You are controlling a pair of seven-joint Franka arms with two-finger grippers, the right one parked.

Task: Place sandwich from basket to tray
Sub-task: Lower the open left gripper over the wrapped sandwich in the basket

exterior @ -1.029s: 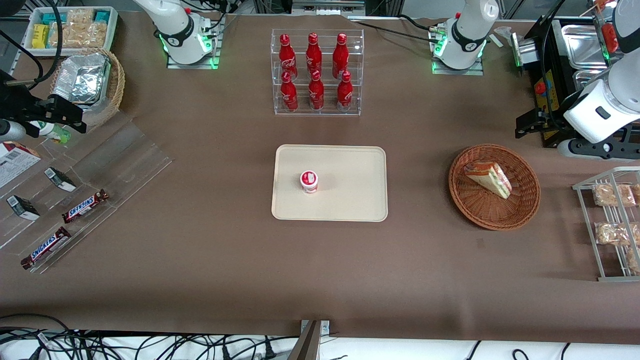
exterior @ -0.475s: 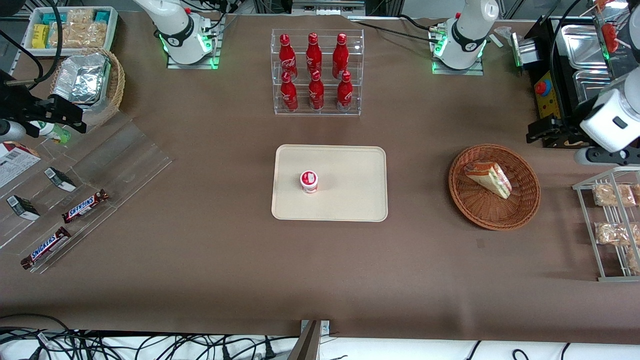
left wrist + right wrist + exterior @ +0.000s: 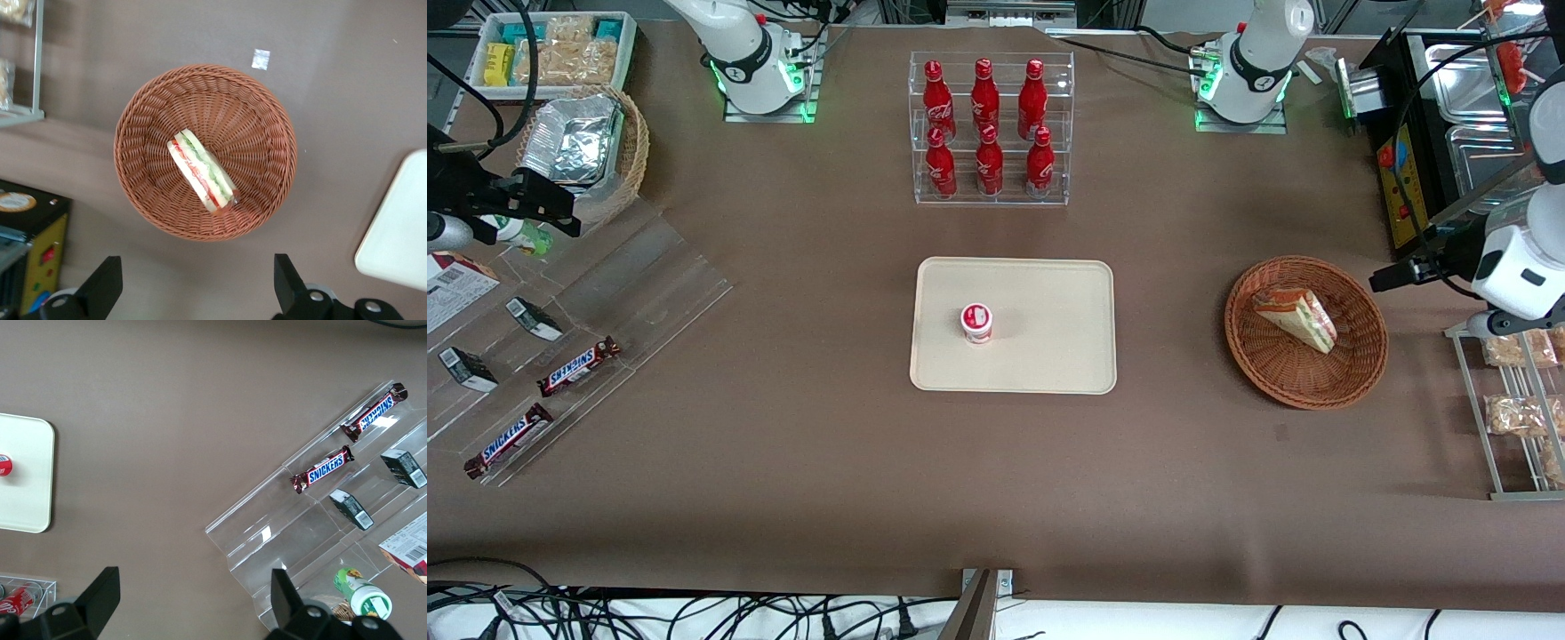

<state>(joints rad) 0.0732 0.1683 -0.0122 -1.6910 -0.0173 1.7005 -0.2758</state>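
Currently the tool, spread wide and empty, is held high beside the basket, where the sandwich is seen lying diagonally, apart from the tray.

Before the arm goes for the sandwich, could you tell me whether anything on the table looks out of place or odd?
Nothing looks spilled or damaged. The sandwich lies on its side in the basket, intact. One note: the tray already holds a small red-lidded cup. The gripper hovers beside the basket, fingers open.
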